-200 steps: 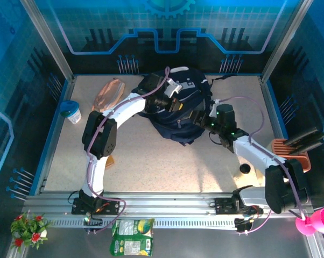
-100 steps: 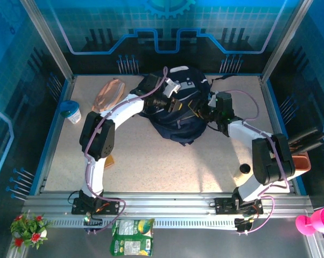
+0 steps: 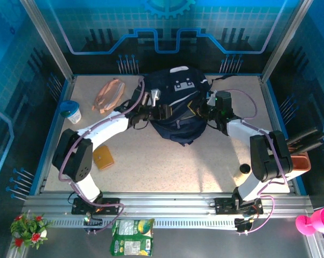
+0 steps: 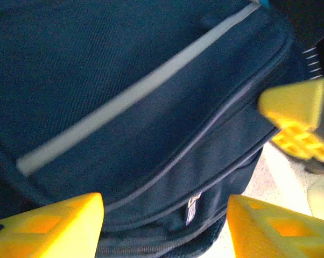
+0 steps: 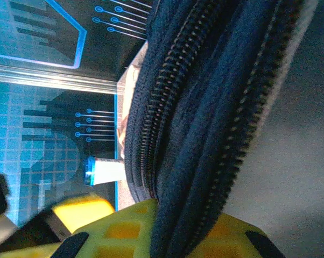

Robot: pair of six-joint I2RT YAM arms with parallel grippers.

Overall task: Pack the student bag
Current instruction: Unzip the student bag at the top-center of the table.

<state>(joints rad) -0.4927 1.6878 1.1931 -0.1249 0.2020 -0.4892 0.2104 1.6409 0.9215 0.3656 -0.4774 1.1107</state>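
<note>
Folded student bag (image 5: 205, 80) hides right gripper (image 5: 170, 236), seemingly clamped.

1. On the overhead cam the light falls evenly from above. The pale table (image 3: 151, 156) comes out bright, while the blue walls (image 3: 43, 32) sit dimmer with a glassy sheen.
2. Shadows there are soft and short, just a dark smudge under the student bag (image 3: 178, 115) and the arms.
3. My left wrist cam is smeary. The bag's white stripe (image 4: 135, 91) looks streaked, the yellow fingers (image 4: 49, 226) along the bottom are soft, and the table patch at bottom right is blown out.
4. My right wrist cam is crisp on the zipper teeth (image 5: 173, 91), but the yellow finger (image 5: 124, 231) at the bottom is out of focus. The right side fades to flat grey.
</note>
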